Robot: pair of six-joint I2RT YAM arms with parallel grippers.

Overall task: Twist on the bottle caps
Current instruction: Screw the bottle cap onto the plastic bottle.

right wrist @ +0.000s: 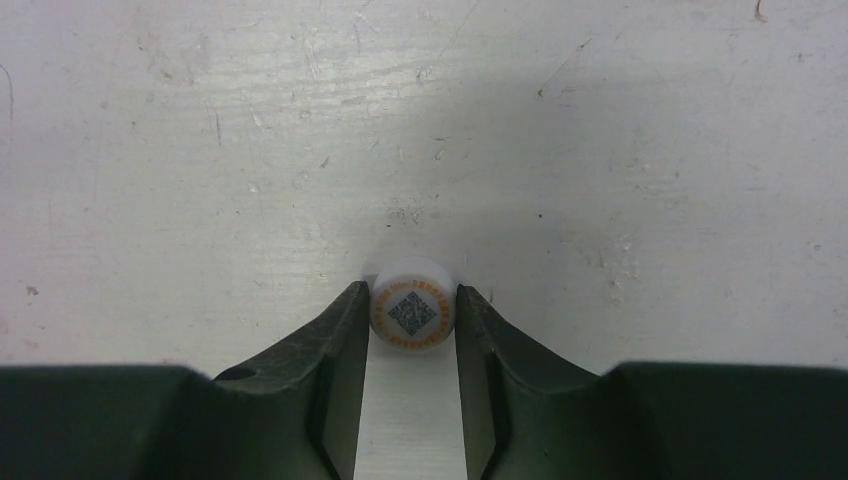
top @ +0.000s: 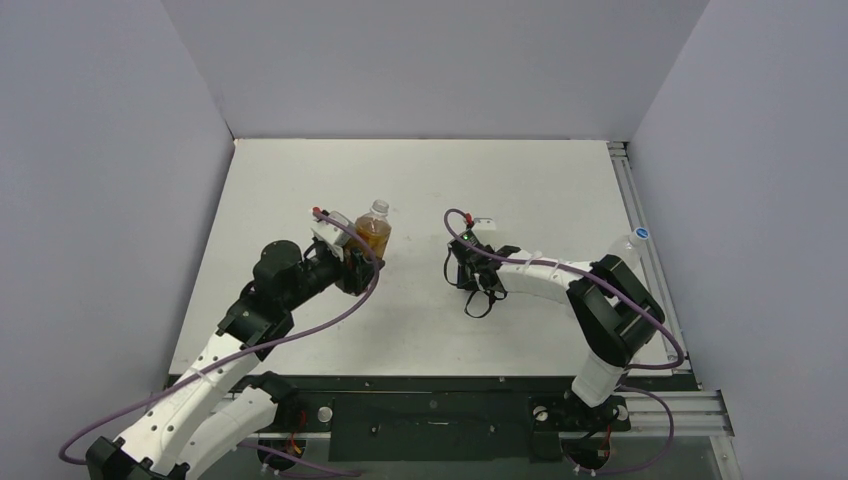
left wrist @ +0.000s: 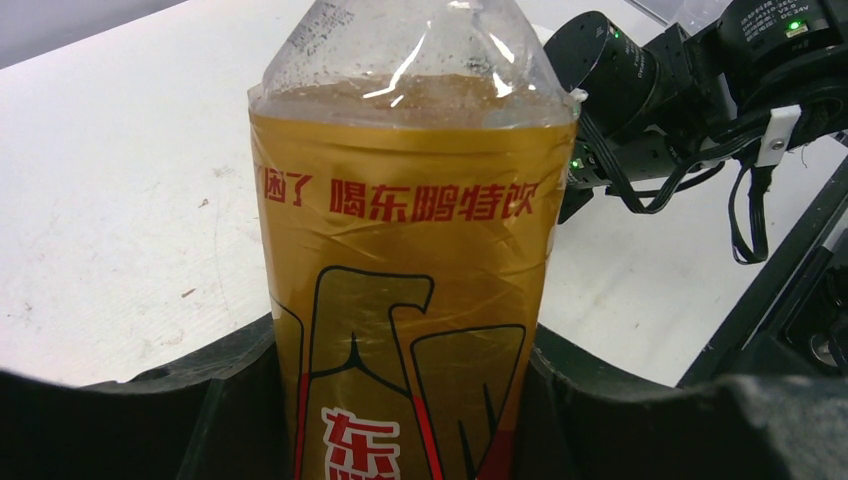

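The amber-orange bottle (top: 375, 232) is held up in the air left of the table's middle, with red print on its label (left wrist: 400, 300). My left gripper (top: 352, 262) is shut on its lower body; the dark fingers (left wrist: 225, 400) press both sides. My right gripper (top: 465, 268) points down at the table's middle and is shut on the white cap (right wrist: 411, 312), which has a printed code and an orange ring on its face and sits on the table. The clear bottle (top: 622, 255) is at the right edge, the blue-and-white cap (top: 641, 235) at its top.
A metal rail (top: 640, 200) runs along the table's right edge beside the clear bottle. Purple cables loop off both arms. The right arm (left wrist: 700, 90) shows close behind the amber bottle in the left wrist view. Grey walls (top: 420, 60) enclose the table.
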